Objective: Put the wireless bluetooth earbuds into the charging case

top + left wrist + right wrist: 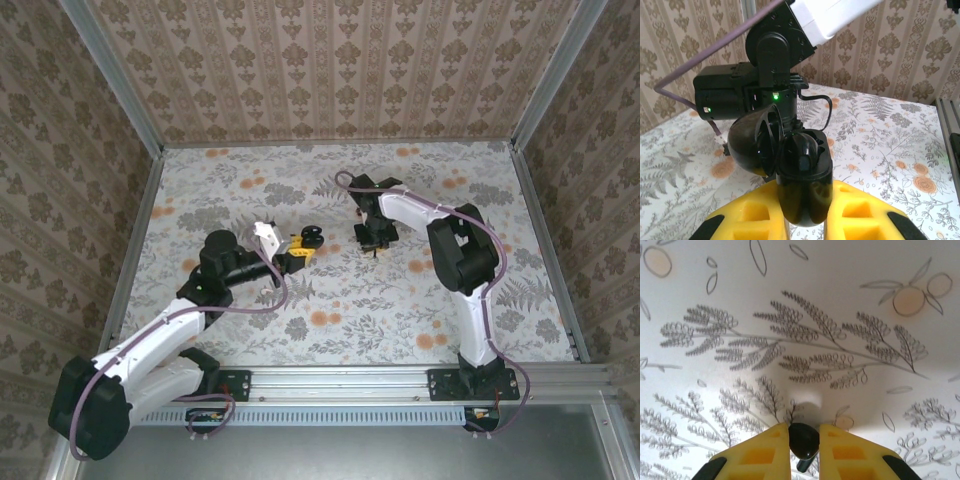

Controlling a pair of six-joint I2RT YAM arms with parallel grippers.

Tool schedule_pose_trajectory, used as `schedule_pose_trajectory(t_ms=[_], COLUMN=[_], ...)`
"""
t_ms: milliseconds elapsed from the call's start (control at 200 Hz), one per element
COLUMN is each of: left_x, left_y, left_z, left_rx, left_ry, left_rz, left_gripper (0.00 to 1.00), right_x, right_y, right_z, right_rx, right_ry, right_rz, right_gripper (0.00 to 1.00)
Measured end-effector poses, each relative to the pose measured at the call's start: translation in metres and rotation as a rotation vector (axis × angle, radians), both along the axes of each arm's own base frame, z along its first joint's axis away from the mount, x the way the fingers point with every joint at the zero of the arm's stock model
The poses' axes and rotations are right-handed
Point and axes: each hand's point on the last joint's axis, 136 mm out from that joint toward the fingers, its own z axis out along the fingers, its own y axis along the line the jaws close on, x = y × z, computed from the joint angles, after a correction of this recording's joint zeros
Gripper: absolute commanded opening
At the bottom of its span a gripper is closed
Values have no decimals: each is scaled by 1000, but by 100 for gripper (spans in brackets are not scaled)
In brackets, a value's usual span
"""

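Observation:
My left gripper [805,202] is shut on the charging case [805,190], a glossy black case held upright between the yellow fingers [747,215]. Its round lid [751,146] hangs open to the left. A rounded black earbud [802,150] appears to sit in one well of the case. In the top view the case [312,238] is held above the table's middle by the left gripper [298,247]. My right gripper [804,432] is shut on the other earbud [804,440], a small black bud with its stem pointing down, close over the tablecloth. The right gripper [376,242] points down, to the right of the case.
A floral tablecloth [400,300] covers the table, which patterned walls [330,70] and a metal frame [545,240] enclose. The right arm's wrist [760,75] looms just behind the case in the left wrist view.

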Motion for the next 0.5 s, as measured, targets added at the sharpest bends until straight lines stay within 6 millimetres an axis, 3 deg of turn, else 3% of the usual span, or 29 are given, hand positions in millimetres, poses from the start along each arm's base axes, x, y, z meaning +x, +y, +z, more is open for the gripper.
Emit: schedule_pose_trajectory(t_ms=[500], left_x=[-23], left_y=[0], left_z=[28], left_rx=[-44], left_ry=[-216], left_rz=[-41], left_gripper=[0], right_x=[-24], right_y=[21], right_z=[112], right_rx=[197], right_ry=[-327], right_rz=[93], right_gripper=[8])
